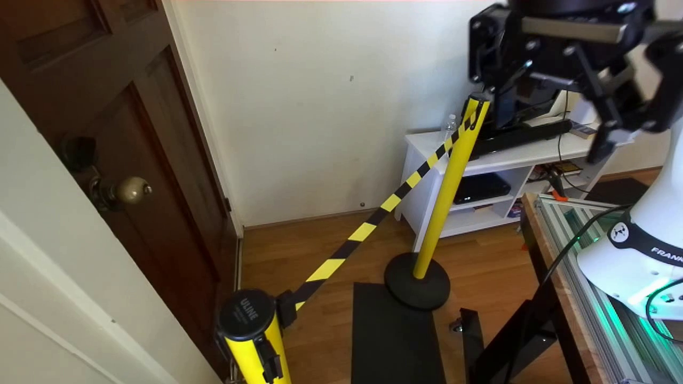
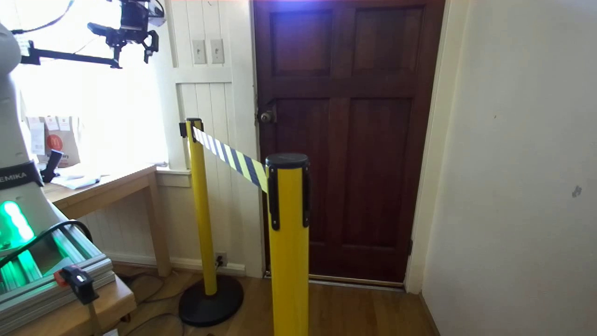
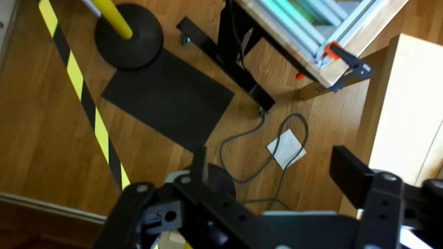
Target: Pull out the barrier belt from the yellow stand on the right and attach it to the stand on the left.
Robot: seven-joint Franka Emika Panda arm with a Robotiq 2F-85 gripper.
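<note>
Robotiq gripper (image 3: 270, 159) gaped empty, higher than ULINE stanchion (image 1: 251, 345). Barrier belt (image 1: 378, 216) spanned from opposite stanchion (image 1: 452, 181) to ULINE one, seemingly latched; likely only retreat remained.

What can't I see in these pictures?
Wrist view: flat yellow-and-black striped belt, partly hidden by the black two-fingered gripper.
In an exterior view: foot of the round yellow post, cut off by the bottom edge.
In an exterior view: whether the black rectangular belt clip is locked; too small to tell.
In an exterior view: any writing on the white paper slips; too small.
</note>
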